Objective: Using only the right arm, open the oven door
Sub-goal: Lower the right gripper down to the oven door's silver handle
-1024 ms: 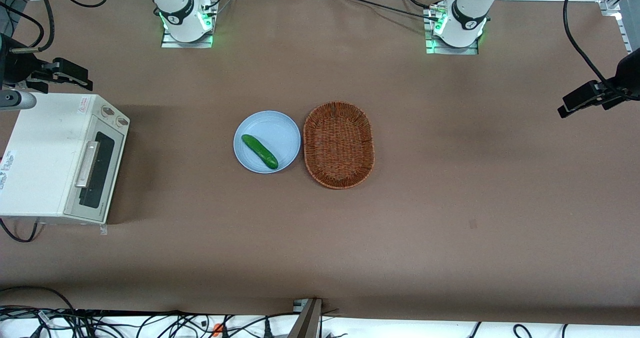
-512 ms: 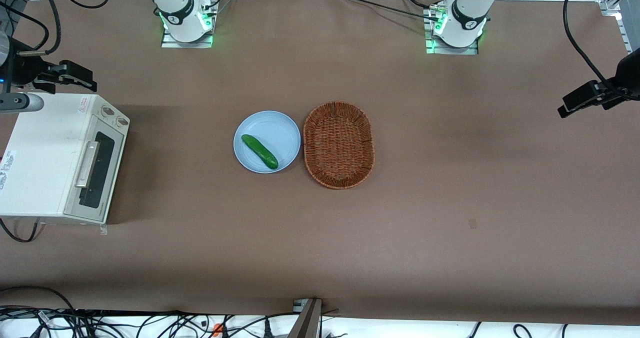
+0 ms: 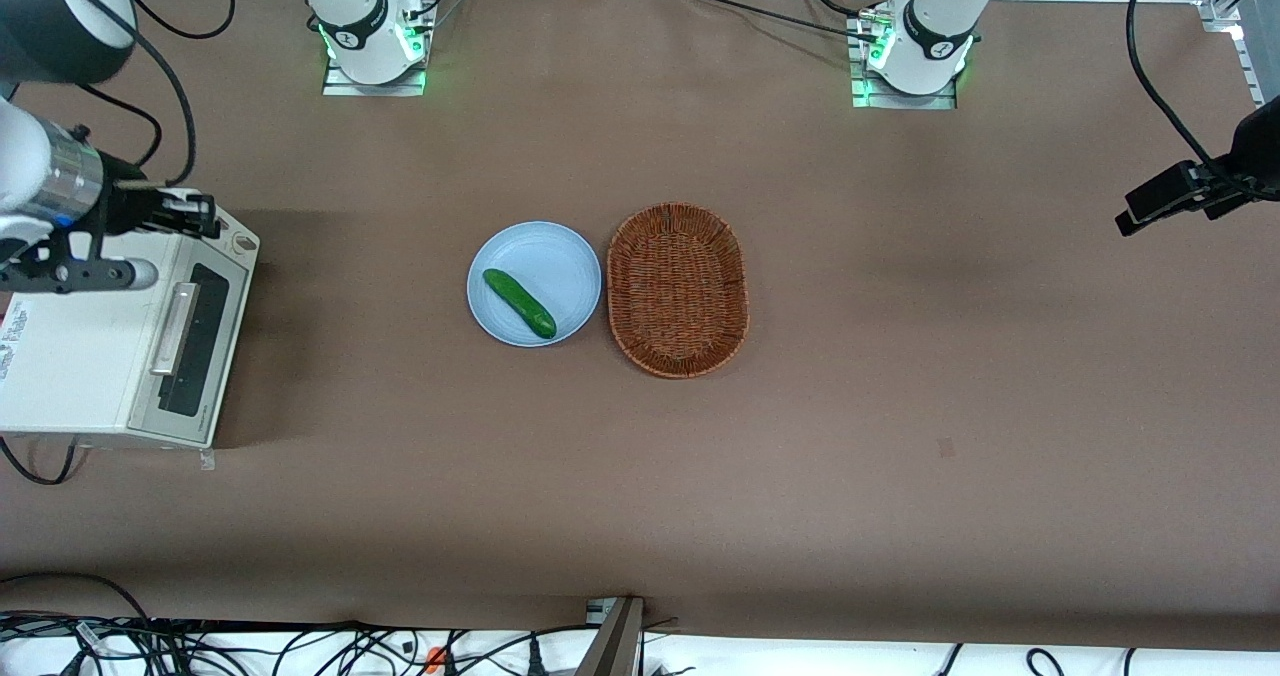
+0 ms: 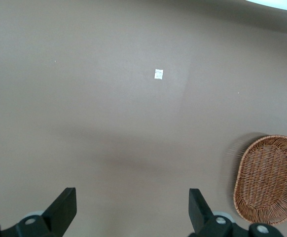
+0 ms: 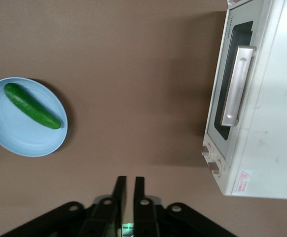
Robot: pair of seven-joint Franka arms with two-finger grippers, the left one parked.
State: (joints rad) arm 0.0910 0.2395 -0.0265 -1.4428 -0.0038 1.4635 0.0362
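one gripper (image 3: 205, 215) above oven door (image 3: 190, 340).

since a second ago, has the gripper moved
Yes. The gripper has moved down and now sits over the oven's knob corner; earlier it hung clear of the oven. Its fingers look nearly shut.

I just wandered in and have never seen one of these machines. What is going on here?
The right arm is working toward the toaster oven, and its pincer, nearly shut, hovers above the knob corner. The oven door is closed and its handle untouched. A cucumber lies on a blue plate beside an empty wicker basket.
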